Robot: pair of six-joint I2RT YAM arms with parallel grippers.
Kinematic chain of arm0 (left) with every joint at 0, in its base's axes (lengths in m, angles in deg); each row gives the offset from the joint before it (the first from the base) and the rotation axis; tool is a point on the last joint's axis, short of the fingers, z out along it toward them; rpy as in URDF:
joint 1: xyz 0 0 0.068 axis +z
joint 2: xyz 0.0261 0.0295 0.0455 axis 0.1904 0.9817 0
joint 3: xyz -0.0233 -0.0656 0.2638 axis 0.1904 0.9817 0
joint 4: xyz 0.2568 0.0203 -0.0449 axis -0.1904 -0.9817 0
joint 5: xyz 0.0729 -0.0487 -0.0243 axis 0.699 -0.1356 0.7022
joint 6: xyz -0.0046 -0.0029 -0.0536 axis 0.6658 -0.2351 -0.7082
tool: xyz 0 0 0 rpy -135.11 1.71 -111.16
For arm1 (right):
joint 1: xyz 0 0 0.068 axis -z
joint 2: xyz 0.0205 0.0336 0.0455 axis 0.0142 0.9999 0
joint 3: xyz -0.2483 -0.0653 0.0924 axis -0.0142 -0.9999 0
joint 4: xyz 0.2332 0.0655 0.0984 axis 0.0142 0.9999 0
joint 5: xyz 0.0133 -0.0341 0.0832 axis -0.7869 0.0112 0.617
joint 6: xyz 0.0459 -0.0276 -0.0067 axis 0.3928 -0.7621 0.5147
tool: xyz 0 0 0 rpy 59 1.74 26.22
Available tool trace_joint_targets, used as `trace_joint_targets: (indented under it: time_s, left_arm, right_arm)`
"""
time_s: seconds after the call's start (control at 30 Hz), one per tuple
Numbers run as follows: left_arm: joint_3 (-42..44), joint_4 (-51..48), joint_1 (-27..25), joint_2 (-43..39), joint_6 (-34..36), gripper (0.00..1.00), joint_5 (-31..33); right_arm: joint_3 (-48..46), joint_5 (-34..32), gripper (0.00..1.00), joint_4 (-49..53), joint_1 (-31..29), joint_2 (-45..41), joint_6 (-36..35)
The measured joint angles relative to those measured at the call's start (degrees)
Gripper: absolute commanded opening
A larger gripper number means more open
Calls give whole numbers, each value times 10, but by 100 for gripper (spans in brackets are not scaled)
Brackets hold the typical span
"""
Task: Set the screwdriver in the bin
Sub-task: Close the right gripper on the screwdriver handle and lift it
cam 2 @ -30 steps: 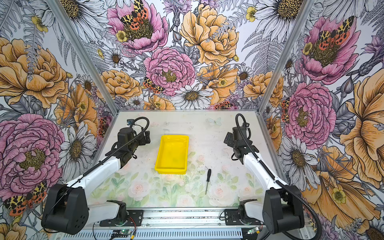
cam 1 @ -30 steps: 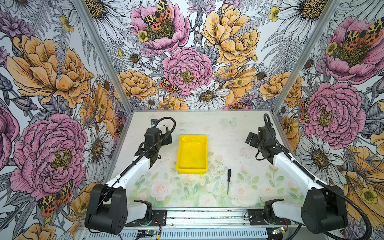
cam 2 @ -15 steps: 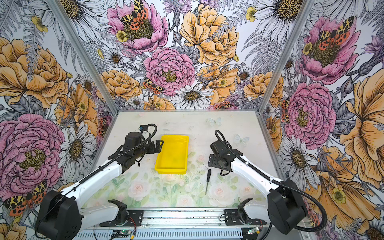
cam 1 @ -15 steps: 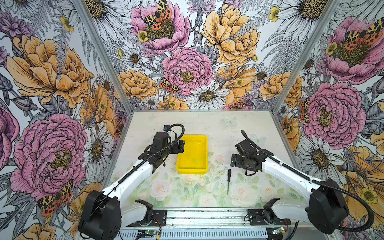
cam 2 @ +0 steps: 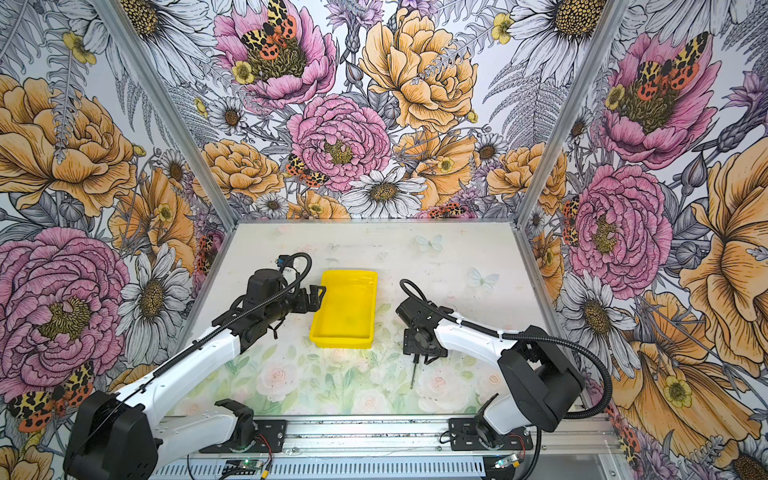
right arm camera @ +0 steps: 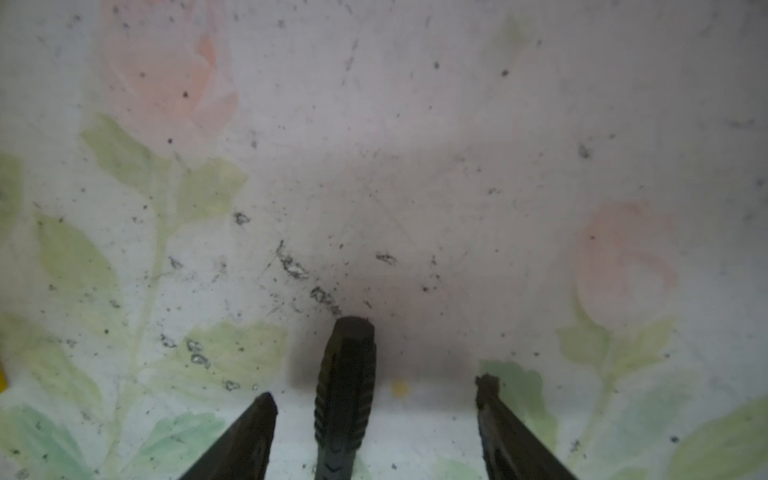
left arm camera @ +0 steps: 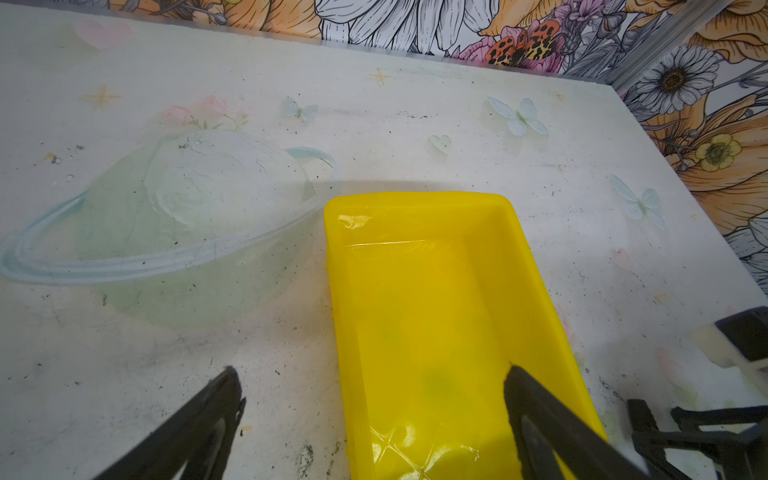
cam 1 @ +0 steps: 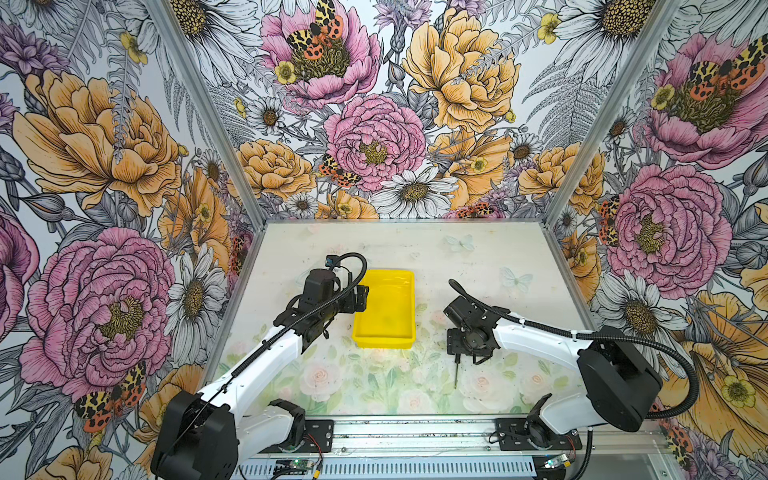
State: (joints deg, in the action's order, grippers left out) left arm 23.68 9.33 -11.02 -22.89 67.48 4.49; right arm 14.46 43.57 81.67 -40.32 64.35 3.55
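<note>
The right gripper (right arm camera: 376, 390) is down low over the table (right arm camera: 415, 124), its two fingers (right arm camera: 257, 424) spread wide. The screwdriver (right arm camera: 347, 374) lies flat between them. Its ribbed black handle sits closer to one finger than the other, with bare table showing on either side, so the gripper has no pinch on it. In both top views the gripper covers the handle, and only the thin shaft pokes out from under it, pointing back toward the arm bases.

Off to this gripper's left, near but clearly apart, sits the yellow bin (cam 1: 384, 343), its long sides running away from the bases.

On the bin's far side from the right gripper is the left gripper (left arm camera: 374, 384), also spread. It straddles the bin's long wall, with one finger (left arm camera: 536, 419) over the glossy inside and the other out over the table. I cannot tell whether either finger touches the plastic.
</note>
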Motion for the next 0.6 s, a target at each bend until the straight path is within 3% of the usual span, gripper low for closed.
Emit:
trace_joint_targets:
  time_s: [0.23, 0.4, 0.6]
  left_arm:
    - [1, -7, -18, -2, 0, 99, 12]
    - [6, -12, -19, -23, 0, 99, 29]
    - [6, -16, -19, -35, 1, 99, 41]
  right_arm:
    - [-5, -2, 34, -20, -14, 11, -1]
    - [-14, -7, 0, -31, -15, 3, -6]
    - [-16, -10, 0, -29, -16, -19, -22]
